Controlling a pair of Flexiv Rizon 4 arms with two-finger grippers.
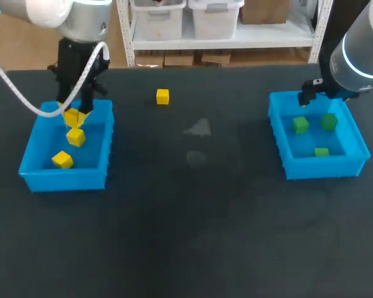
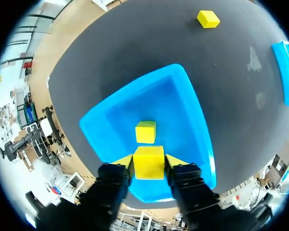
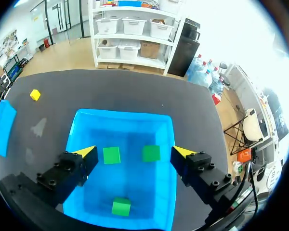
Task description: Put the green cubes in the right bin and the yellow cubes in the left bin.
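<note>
My left gripper (image 1: 73, 117) hangs over the blue left bin (image 1: 62, 180). A yellow cube (image 1: 76, 136) sits just under its yellow tips. In the left wrist view this cube (image 2: 148, 162) fills the space between the parted fingers of the gripper (image 2: 148, 161). Another yellow cube (image 1: 62, 160) lies on the bin floor (image 2: 145, 132). A third yellow cube (image 1: 162, 96) rests on the table at the back. My right gripper (image 3: 135, 151) stands open and empty above the right bin (image 1: 323, 167), which holds three green cubes (image 1: 300, 125), (image 1: 328, 121), (image 1: 321, 152).
The black table (image 1: 193, 217) stretches between the two bins, with a pale smudge (image 1: 199, 128) near its middle. The loose yellow cube (image 3: 35, 95) lies nearer the left bin (image 3: 0, 125) than the right one.
</note>
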